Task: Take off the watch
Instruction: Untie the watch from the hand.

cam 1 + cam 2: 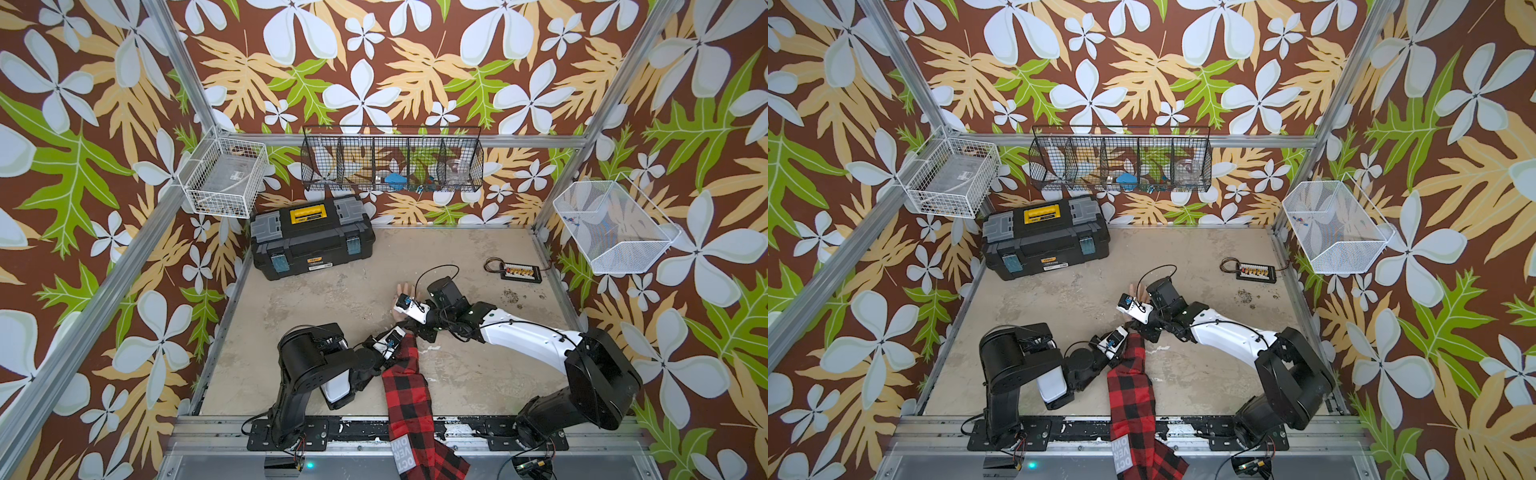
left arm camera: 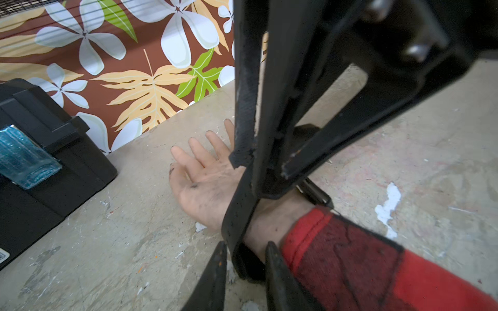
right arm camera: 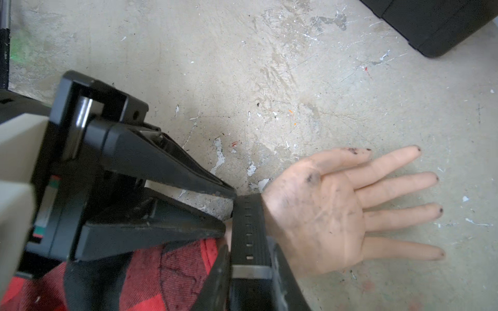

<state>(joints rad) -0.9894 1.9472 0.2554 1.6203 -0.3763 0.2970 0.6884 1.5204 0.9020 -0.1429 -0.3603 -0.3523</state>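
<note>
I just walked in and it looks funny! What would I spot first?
A smudged hand lies palm up mid-table, with a black watch strapped on its wrist and a red checked sleeve. The left tool and right tool both crowd that wrist. Bright flowery walls surround it.

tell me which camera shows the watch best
The right wrist view: the watch lies close up, strap holes and metal buckle plain. The left wrist view shows only part of the strap, at a slant. In both top views it is hidden.
</note>
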